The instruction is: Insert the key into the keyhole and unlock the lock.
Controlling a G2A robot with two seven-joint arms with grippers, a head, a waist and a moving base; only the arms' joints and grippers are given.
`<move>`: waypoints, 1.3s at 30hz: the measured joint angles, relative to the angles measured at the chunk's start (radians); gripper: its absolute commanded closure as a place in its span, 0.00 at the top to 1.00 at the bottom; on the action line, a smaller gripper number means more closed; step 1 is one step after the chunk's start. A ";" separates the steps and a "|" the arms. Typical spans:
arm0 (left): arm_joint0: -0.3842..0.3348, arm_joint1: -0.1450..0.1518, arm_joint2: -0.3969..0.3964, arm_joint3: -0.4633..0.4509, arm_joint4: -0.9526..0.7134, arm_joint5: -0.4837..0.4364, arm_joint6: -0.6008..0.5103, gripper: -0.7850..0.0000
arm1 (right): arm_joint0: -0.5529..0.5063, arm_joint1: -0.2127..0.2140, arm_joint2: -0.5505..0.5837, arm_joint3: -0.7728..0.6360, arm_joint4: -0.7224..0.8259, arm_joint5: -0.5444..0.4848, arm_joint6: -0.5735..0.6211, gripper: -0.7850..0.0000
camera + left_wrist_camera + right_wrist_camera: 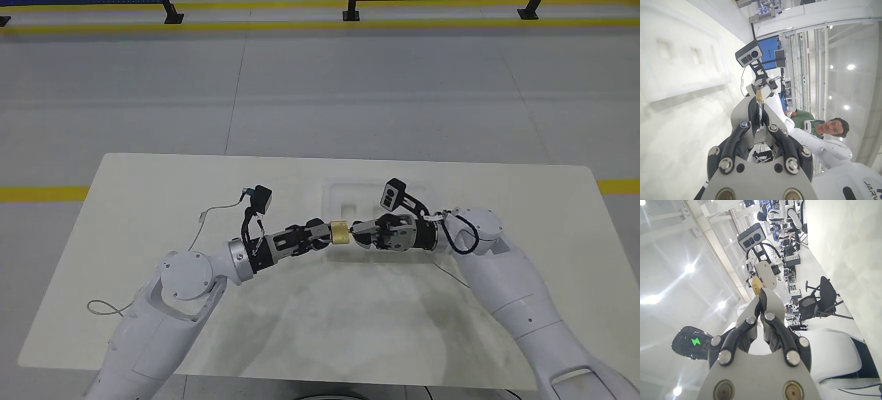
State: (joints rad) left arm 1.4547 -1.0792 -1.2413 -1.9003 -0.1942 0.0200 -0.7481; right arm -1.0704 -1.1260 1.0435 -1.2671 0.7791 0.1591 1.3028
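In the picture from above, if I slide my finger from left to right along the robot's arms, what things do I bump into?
Left arm's wrist camera → left gripper → brass lock → right gripper → right arm's wrist camera.

- A white table (330, 320) with rounded corners stands on a grey floor; its top is plain and matte (677, 136).
- A white foam tray (347, 192) lies flat on it, toward the far edge and about midway along.
- The tray's (677, 62) upper face has several rectangular recesses inside a raised border.
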 measured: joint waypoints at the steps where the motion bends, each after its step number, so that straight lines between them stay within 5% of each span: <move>1: 0.000 0.000 0.000 0.000 0.001 -0.002 -0.001 0.00 | 0.002 0.000 -0.001 0.000 0.003 0.012 0.003 0.00; 39: -0.002 0.009 -0.005 -0.002 0.021 -0.073 -0.030 0.00 | 0.024 -0.004 -0.051 0.047 0.131 0.333 0.025 0.00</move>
State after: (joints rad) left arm 1.4527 -1.0705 -1.2464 -1.9023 -0.1737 -0.0527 -0.7778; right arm -1.0460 -1.1298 0.9922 -1.2203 0.9101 0.4916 1.3281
